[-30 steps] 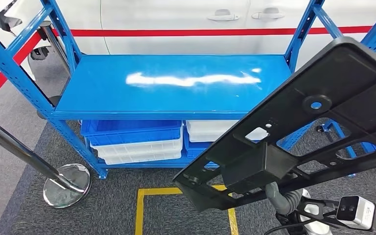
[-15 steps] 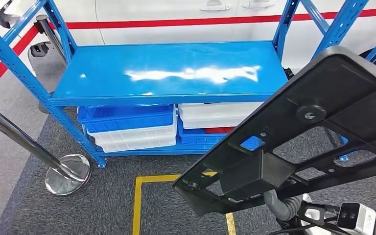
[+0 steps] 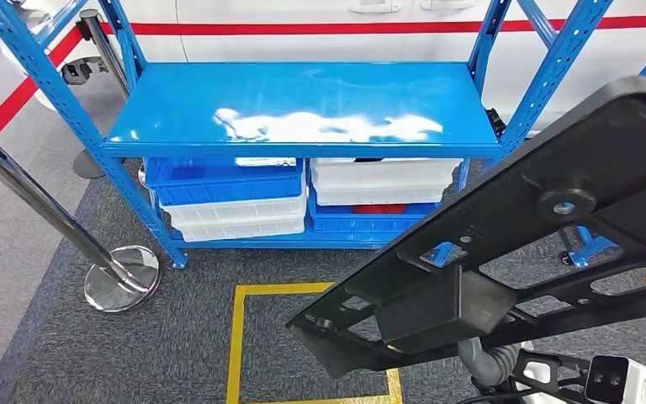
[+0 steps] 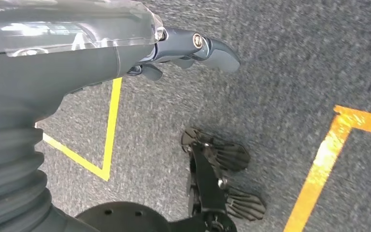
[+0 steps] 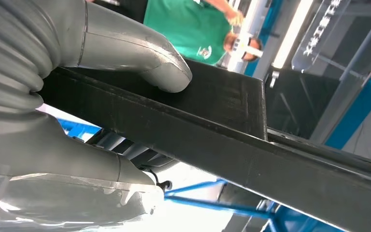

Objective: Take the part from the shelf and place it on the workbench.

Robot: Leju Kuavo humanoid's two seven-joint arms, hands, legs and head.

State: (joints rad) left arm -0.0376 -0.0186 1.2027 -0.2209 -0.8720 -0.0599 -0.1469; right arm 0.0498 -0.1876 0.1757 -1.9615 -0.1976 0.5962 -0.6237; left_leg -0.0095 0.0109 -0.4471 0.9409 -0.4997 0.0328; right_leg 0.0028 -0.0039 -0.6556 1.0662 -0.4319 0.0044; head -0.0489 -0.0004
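Gripping the part near, low right, with the right hand: thumb pressed on one face, fingers clamped under the other. Holds it off the shelf and tilted, by the near long edge alone, with the long black panel reaching up and away to the right. Could twist or slide out of so narrow a pinch, judging by how much plastic overhangs the grip. Needs the wrist kept firm through any turn.

Hangs the left hand low over the carpet, holding nothing, fingers loosely apart. Offers no support to the panel from there, so cannot catch a slip.

Stands by the yellow line on the floor. Risks clipping the stanchion, left, on a wide swing that way.

Faces the shelf further off, its top board bare and glossy, with bins stacked below. Risks knocking the panel's far corner on the right-hand blue post, close beside it in the head view; may jar the grip loose on contact.

Risks sweeping the panel toward a person in green, seen past it in the right wrist view.

Leaves the carry to the workbench not yet done.
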